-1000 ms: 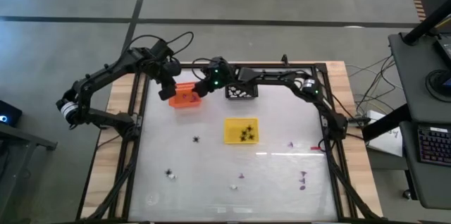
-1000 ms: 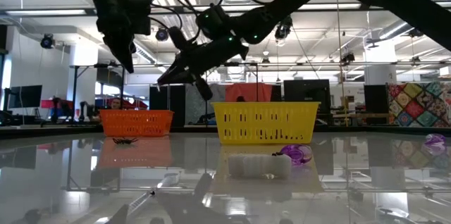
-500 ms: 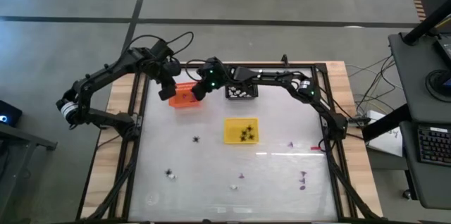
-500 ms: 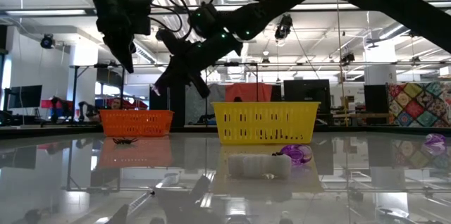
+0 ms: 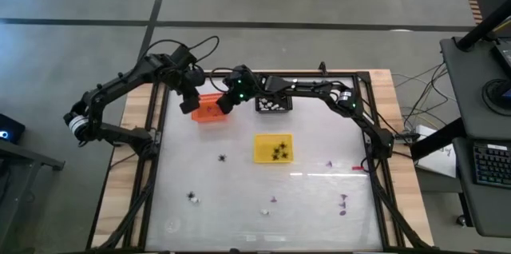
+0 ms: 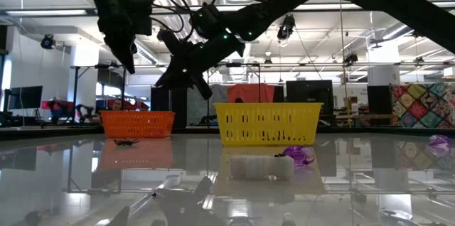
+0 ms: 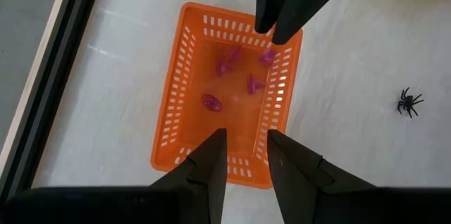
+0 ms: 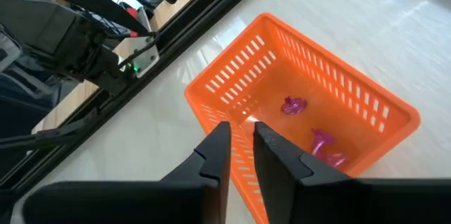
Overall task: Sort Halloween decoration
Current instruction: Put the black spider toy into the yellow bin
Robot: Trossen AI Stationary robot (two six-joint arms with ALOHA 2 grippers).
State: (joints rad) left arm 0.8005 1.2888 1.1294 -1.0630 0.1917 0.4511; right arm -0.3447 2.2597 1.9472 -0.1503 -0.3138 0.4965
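Halloween decoration pcs show in every view. High view: black spider (image 5: 222,157) on the bare table (image 5: 311,206), more black ones inside the yellow basket (image 5: 274,148), purple pcs (image 5: 343,201) near the table's right side, small pale pcs (image 5: 266,211) toward the front. Orange basket (image 5: 209,109) sits at the back left, black basket (image 5: 272,104) just right of it w/ white bits inside. Left gripper (image 5: 190,102) hangs at the orange basket's left edge; right gripper (image 5: 224,102) at its right edge.

Low view: both arms up above the orange basket (image 6: 136,123), not touching it. Spider (image 6: 126,141) lies on the table in front of that basket. Purple piece (image 6: 299,155) and a white piece (image 6: 262,167) lie in front of the yellow basket (image 6: 269,124); another purple one (image 6: 439,141) far right.

Left wrist view: left gripper (image 7: 243,146) fingers parted, nothing between them, orange basket (image 7: 182,104) below w/ purple pcs (image 7: 211,102) in it. Right arm's tip (image 7: 282,13) over the basket's far rim. Spider (image 7: 409,101) on the table beside the basket.

Right wrist view: right gripper (image 8: 243,146) has a narrow gap between its fingers, nothing held, over the orange basket (image 8: 239,76); two purple pcs (image 8: 294,106) on its floor.
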